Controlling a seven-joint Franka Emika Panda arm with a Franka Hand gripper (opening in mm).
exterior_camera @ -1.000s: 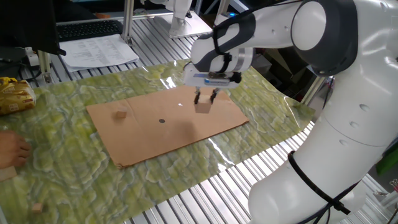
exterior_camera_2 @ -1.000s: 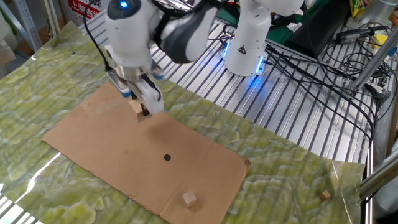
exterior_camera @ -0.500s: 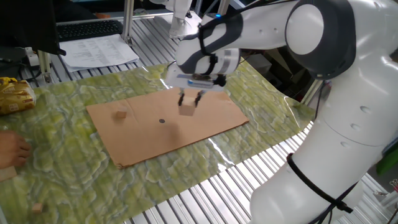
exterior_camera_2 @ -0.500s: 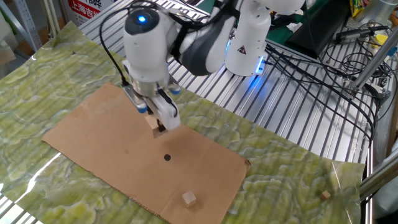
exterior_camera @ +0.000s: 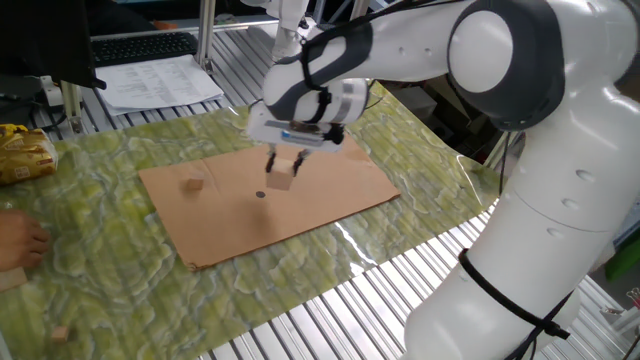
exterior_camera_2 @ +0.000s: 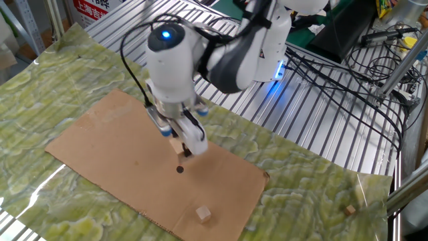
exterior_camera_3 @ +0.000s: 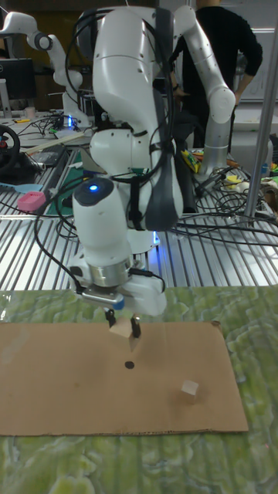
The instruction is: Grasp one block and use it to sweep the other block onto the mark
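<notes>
My gripper is shut on the larger tan wooden block, held just above the brown cardboard. The mark, a small dark dot, lies close below and beside the held block. The smaller tan block rests on the cardboard beyond the mark, apart from the gripper.
The cardboard lies on a green patterned mat over a slatted metal table. A hand rests at the mat's left edge. A tiny wooden cube sits off the cardboard. Cables and a second robot's base stand behind.
My gripper has carried the larger block across the cardboard towards the mark, ending close beside it. The smaller block has not moved.
</notes>
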